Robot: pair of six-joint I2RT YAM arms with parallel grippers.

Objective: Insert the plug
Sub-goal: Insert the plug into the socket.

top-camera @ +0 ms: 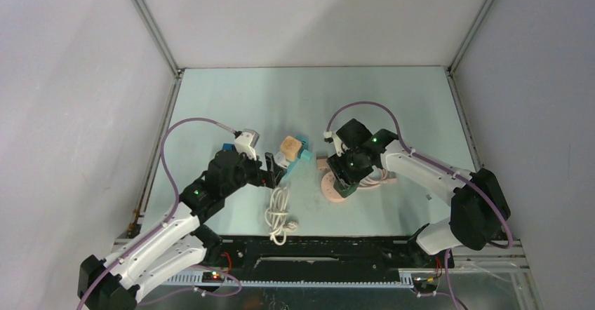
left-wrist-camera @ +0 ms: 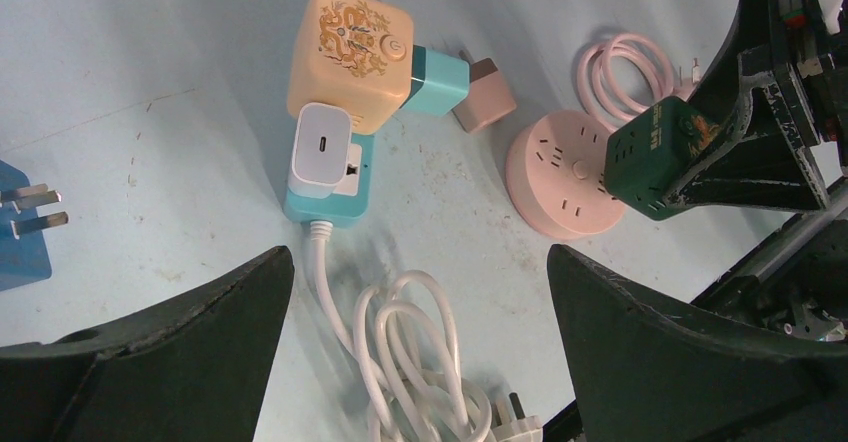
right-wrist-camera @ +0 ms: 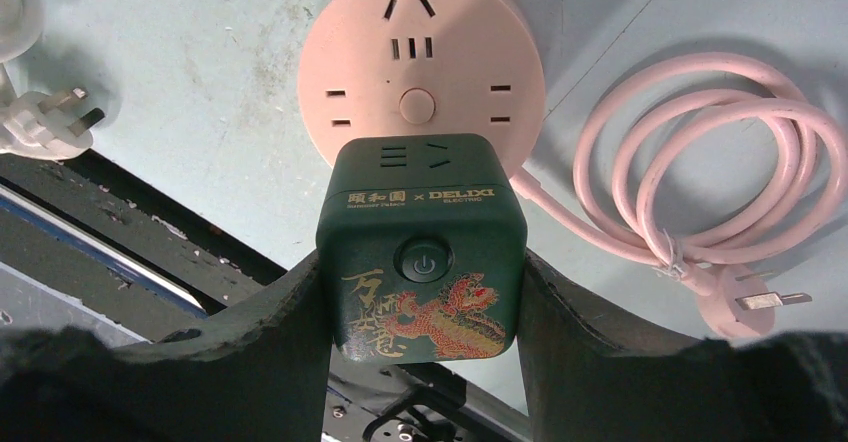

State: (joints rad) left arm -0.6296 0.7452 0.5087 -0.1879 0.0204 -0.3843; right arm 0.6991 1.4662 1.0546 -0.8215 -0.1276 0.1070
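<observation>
Desk (left-wrist-camera: 150, 42): pale blue surface, scuffed and speckled.
- Beige cube socket (left-wrist-camera: 350, 57), gold ornament on top face, is seen plugged into a teal power strip; a teal block (left-wrist-camera: 438, 80) is set against its right side.
- Small pink adapter (left-wrist-camera: 484, 102) is noted near the teal block.
- White charger (left-wrist-camera: 322, 147) is seated on a teal base (left-wrist-camera: 345, 202) just below the cube.
- White cable (left-wrist-camera: 405, 347) is loosely coiled, ending in a white plug (left-wrist-camera: 515, 430).
- Blue plug (left-wrist-camera: 22, 232), prongs exposed, is recorded at far left, well apart.
</observation>
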